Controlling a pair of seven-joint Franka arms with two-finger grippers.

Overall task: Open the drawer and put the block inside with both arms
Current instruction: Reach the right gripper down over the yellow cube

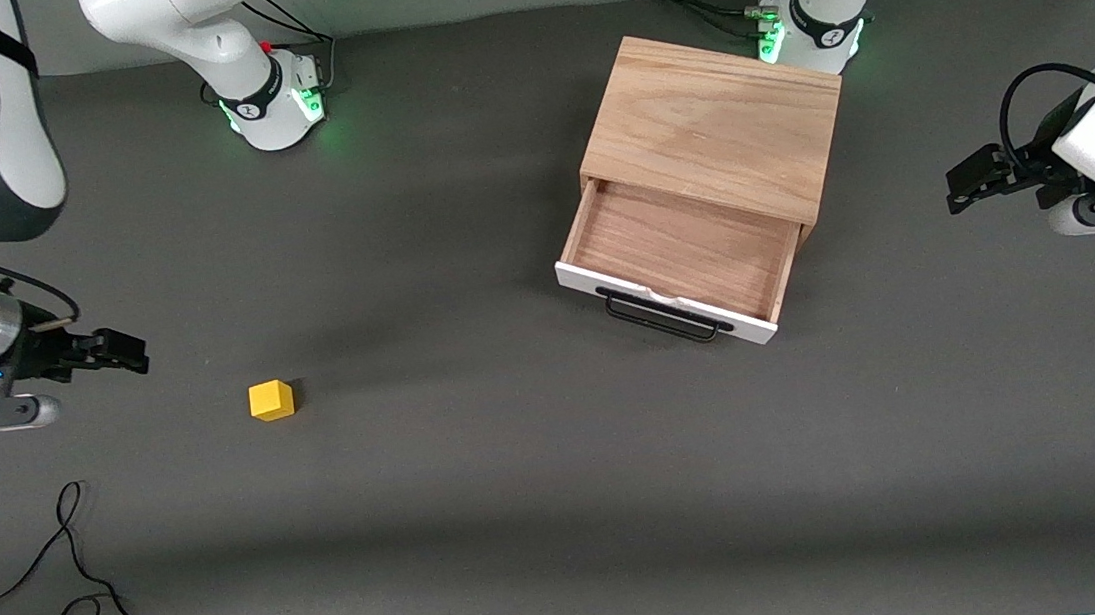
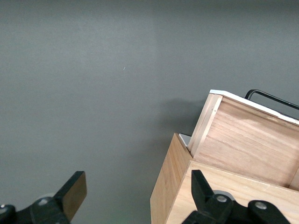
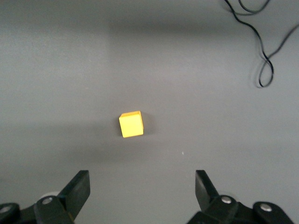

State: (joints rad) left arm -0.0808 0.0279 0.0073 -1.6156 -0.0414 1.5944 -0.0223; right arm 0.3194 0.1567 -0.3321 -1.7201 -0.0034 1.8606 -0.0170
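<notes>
The light-wood box stands toward the left arm's end of the table. Its drawer is pulled out, and its white front with the black handle faces the front camera. The drawer's wood interior holds nothing. The yellow block lies on the grey table toward the right arm's end. My right gripper hangs open over the table beside the block, which shows ahead of the fingers. My left gripper is open over the table beside the box, with nothing between its fingers.
Loose black cables lie near the table's front edge at the right arm's end and also show in the right wrist view. The two green-lit arm bases stand along the back edge.
</notes>
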